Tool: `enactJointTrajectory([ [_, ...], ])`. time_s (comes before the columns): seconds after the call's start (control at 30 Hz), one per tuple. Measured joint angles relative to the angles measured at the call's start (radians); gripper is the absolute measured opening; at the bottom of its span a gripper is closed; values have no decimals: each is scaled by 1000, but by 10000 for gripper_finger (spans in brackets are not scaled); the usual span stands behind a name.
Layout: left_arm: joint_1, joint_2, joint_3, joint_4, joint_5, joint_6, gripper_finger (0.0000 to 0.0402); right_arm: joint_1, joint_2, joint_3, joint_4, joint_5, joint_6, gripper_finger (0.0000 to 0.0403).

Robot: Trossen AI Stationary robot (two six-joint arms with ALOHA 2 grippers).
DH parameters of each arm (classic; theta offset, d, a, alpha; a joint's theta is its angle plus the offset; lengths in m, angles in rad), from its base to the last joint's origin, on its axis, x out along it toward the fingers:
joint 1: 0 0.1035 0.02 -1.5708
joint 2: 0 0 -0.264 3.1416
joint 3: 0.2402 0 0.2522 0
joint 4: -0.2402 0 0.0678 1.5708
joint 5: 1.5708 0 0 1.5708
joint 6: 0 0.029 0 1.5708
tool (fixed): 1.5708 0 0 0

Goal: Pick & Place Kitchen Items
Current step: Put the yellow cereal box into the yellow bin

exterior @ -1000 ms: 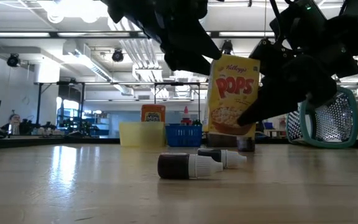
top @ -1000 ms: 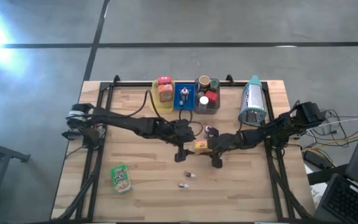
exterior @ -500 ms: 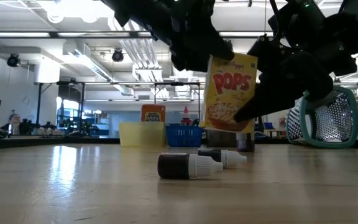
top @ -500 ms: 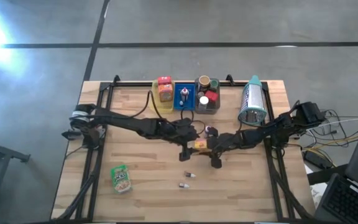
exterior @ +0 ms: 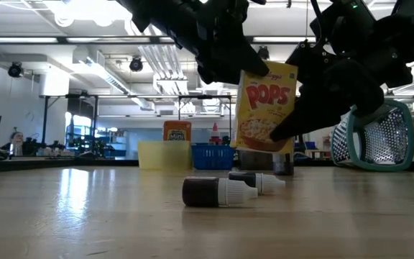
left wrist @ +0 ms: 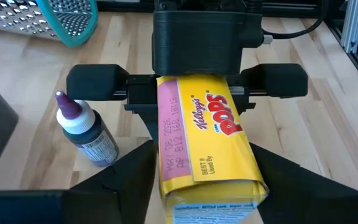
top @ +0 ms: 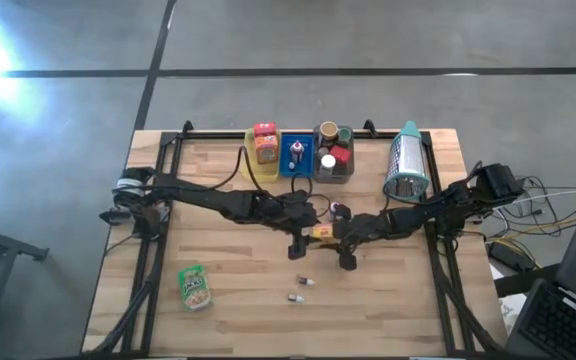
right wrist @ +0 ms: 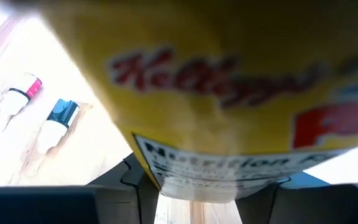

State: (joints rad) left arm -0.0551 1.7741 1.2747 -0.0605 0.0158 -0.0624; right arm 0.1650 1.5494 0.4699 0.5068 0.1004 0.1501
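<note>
Cereal box (exterior: 266,108): yellow, held above the middle of the table (top: 228,310), between both grippers. Right gripper (top: 340,238): fingers clamped on the box. Left gripper (top: 301,228): fingers either side of the box's other end; contact could not be told. 2 small vials (exterior: 228,188): lying on the wood in front of the box. Dropper bottle (left wrist: 86,130): standing just beside the box. Green pouch (top: 195,286): flat, near the table's front left.

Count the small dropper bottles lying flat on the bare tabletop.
2: one near the table's middle below the grippers, another just beyond it toward the front edge. Others may be hidden.
</note>
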Motion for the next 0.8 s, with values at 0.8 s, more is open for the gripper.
enactJointTrajectory([
  [0.8, 1, -1, -1, -13, -3, -1, 197, 0, -10, 0, -2, -40, 65, 212],
])
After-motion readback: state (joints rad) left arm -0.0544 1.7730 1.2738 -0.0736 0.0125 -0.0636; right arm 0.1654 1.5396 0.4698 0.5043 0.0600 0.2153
